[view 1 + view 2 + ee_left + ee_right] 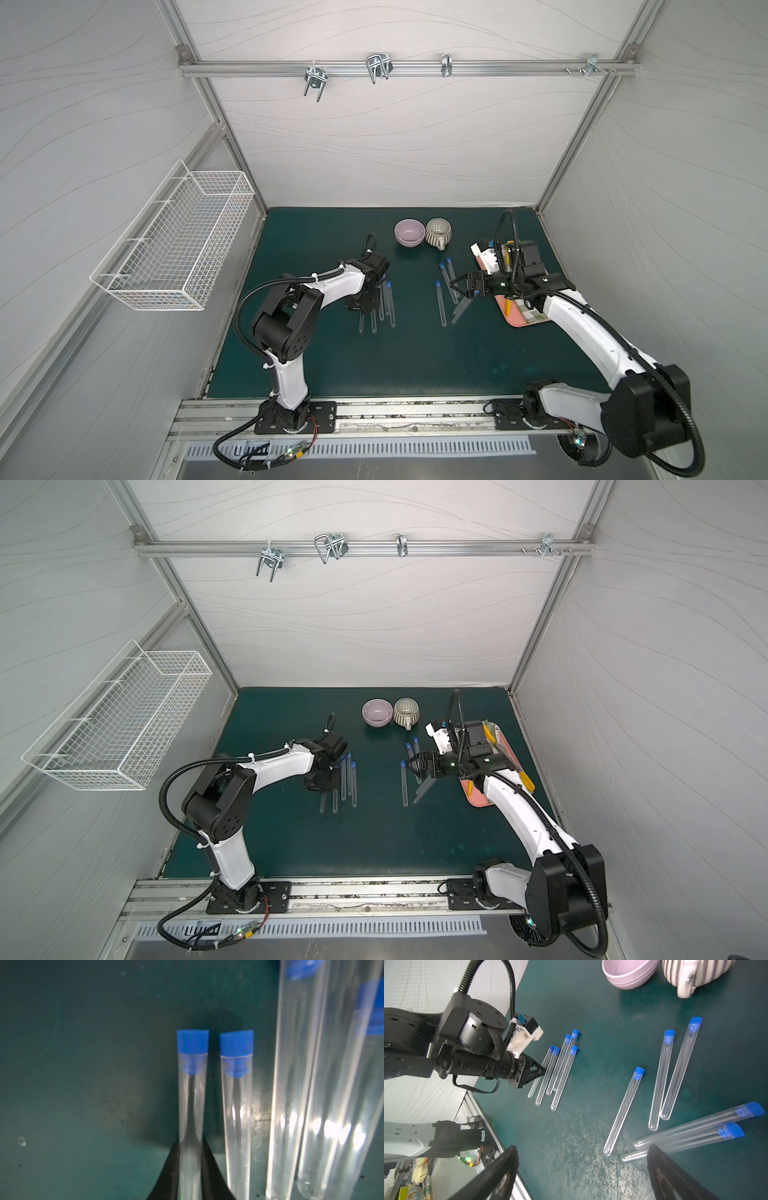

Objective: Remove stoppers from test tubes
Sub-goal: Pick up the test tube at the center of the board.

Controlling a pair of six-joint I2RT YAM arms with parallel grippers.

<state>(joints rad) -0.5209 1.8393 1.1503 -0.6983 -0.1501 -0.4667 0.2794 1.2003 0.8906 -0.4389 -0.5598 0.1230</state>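
Two groups of clear test tubes lie on the green mat, each plugged with a blue stopper. In both top views my left gripper (365,305) (322,783) is down over the left group (382,307). The left wrist view shows its black fingers (209,1167) shut on a test tube (191,1105), well below its stopper (192,1041). A second stoppered tube (236,1105) lies right beside it. My right gripper (457,286) (582,1147) stands open above the right group (623,1111), holding nothing. Its stoppers (639,1073) are all in place.
A purple bowl (409,232) and a striped mug (439,232) stand at the back of the mat. A pink tray (523,320) with a checked cloth lies under the right arm. A white wire basket (174,245) hangs on the left wall.
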